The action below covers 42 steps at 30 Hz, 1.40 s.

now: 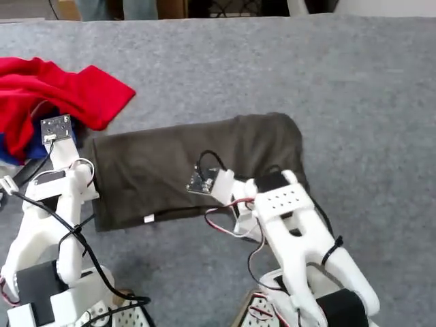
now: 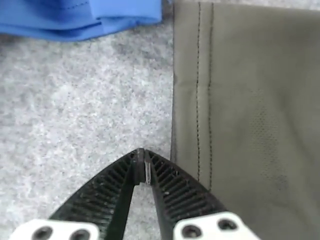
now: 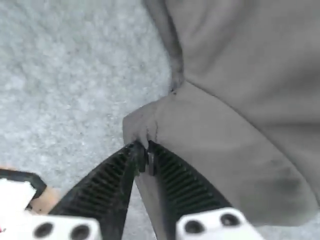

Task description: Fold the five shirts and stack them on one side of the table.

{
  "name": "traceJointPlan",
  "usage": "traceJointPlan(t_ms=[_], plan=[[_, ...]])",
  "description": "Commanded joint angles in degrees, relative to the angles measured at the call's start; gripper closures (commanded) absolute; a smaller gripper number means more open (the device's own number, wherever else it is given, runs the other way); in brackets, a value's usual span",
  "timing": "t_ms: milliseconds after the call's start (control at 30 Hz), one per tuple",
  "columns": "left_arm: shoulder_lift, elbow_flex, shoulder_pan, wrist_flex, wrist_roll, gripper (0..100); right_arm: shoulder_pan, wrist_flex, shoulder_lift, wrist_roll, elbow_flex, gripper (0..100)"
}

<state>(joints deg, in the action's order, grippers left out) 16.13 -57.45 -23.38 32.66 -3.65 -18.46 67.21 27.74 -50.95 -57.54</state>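
Note:
An olive shirt [image 1: 191,163] lies partly folded across the middle of the grey table [image 1: 354,88]. My right gripper [image 3: 146,156] is shut on a pinched fold of the olive shirt [image 3: 240,100] at its near edge, under the right arm [image 1: 286,204]. My left gripper [image 2: 141,162] is shut with nothing in it, just above the table beside the stitched hem of the olive shirt [image 2: 250,100]. A red shirt [image 1: 54,88] lies crumpled at the far left over a blue shirt [image 1: 10,151]. The blue shirt [image 2: 80,17] lies just beyond the left gripper.
The left arm [image 1: 48,204] stands at the table's near left, close to the red and blue pile. Cables [image 1: 235,225] hang from the right arm over the olive shirt's near edge. Bare grey table stretches to the right and at the back.

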Motion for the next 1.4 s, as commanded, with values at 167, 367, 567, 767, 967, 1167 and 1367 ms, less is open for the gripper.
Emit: traceJointPlan(t_ms=[167,367,567,767,967,1167,1367], plan=[[0.70,1.80,0.13,-0.18,-0.44,97,0.44,7.38,-0.13,0.44,7.52,97.4],[0.70,1.80,0.13,-0.18,-0.44,97,0.26,7.21,-0.57,0.35,6.99,97.0],[0.70,1.80,0.13,-0.18,-0.44,97,-4.13,7.30,-0.57,0.35,6.90,96.9],[0.70,1.80,0.13,-0.18,-0.44,97,-5.98,7.38,-0.57,0.35,6.90,96.6],[0.70,1.80,0.13,-0.18,-0.44,97,-5.71,7.74,-0.22,0.09,6.20,86.1],[0.70,1.80,0.13,-0.18,-0.44,97,-4.92,16.53,-0.04,-3.34,10.33,85.5],[0.70,1.80,0.13,-0.18,-0.44,97,5.19,19.08,-0.13,-12.84,14.64,85.3]])
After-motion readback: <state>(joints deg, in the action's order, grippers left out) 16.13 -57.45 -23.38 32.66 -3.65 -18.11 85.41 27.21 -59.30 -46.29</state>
